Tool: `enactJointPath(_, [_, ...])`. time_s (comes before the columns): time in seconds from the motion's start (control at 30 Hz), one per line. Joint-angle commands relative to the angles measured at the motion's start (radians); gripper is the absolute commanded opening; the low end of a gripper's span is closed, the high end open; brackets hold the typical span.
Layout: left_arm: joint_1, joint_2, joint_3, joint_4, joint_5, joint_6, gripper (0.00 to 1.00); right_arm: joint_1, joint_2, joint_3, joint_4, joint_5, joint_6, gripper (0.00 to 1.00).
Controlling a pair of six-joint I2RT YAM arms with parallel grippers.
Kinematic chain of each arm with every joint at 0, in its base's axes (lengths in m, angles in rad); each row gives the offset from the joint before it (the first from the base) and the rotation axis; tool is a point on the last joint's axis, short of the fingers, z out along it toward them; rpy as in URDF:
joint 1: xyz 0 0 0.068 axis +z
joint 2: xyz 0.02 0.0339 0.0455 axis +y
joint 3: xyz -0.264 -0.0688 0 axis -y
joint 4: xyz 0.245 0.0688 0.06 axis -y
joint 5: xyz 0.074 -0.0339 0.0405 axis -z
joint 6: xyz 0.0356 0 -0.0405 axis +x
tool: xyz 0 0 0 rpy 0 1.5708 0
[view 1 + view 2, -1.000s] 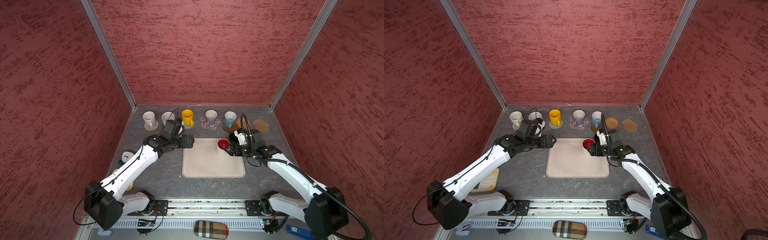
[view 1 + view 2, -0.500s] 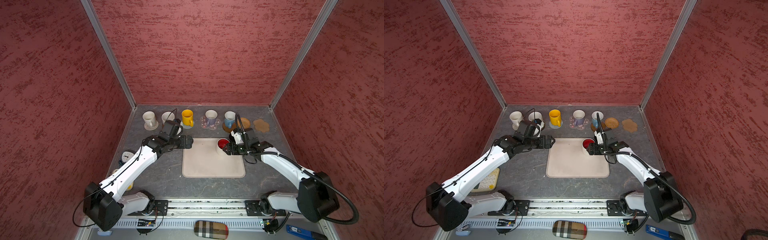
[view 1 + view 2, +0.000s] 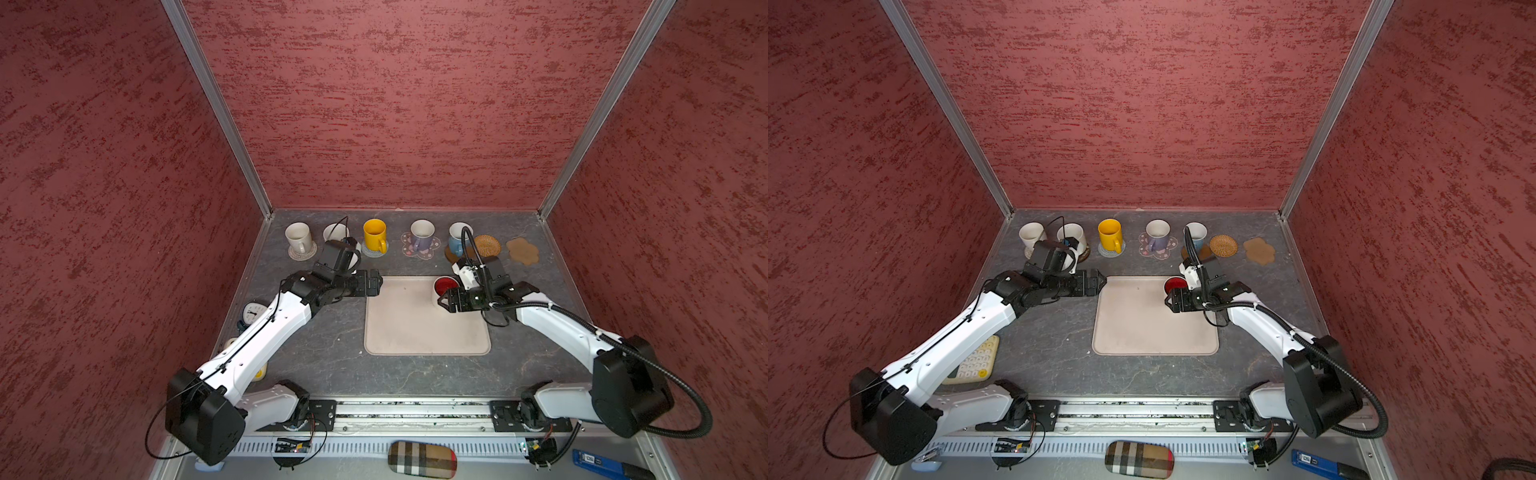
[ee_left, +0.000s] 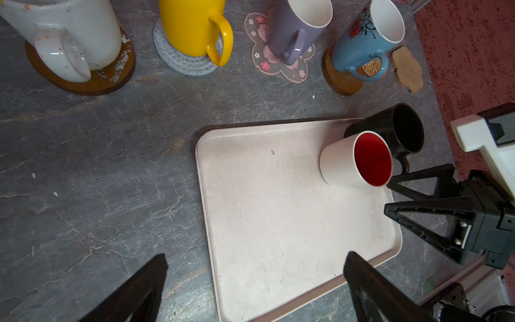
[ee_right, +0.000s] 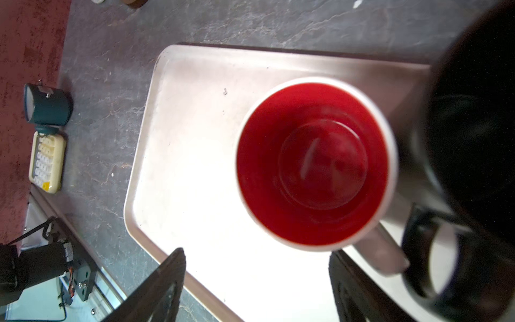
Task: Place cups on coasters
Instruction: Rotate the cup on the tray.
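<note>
Currently listed: red-lined mug (image 4: pixel 338 164), upright in a tray (image 4: pixel 278 223) corner, just beside the black mug (image 4: pixel 370 125). Your right tool (image 4: pixel 388 196): jaws apart at its rim, clamping nothing. Left tool (image 4: pixel 256 255): wide apart, empty. Hazard: your closing jaws may catch the black mug's handle and topple it.

Your right gripper (image 3: pixel 443 301): over the far right part of the tray (image 3: pixel 415 332).
Just past its fingertips: nearer tray mug (image 3: pixel 445 286), on the tray, back-wall side.
Beyond that: corner tray mug (image 4: pixel 390 131), just beside it, on the tray's corner.
Your left gripper (image 3: pixel 377 283): at the tray's opposite far corner.
Toward the back wall from both: mug row (image 3: pixel 374 235), each mug on a coaster.
Past the row's end, beyond your right gripper: inner end coaster (image 3: pixel 487 246), then outer end coaster (image 3: pixel 523 251).
</note>
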Motion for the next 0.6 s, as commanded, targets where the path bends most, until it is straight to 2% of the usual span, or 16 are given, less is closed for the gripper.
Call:
enactJointPath(0.0, [0.004, -0.023, -0.019, 0.001, 0.018, 0.009, 0.99, 0.02, 0.006, 0.009, 0.033, -0.027, -0.021, 0.81])
enactJointPath(0.23, [0.004, -0.041, -0.033, 0.007, 0.022, 0.001, 1.0, 0.018, -0.042, 0.046, -0.02, 0.056, -0.04, 0.82])
enactJointPath(0.57, [0.003, -0.053, -0.038, 0.005, 0.025, -0.003, 0.99, 0.018, -0.009, 0.103, -0.071, 0.204, -0.072, 0.85])
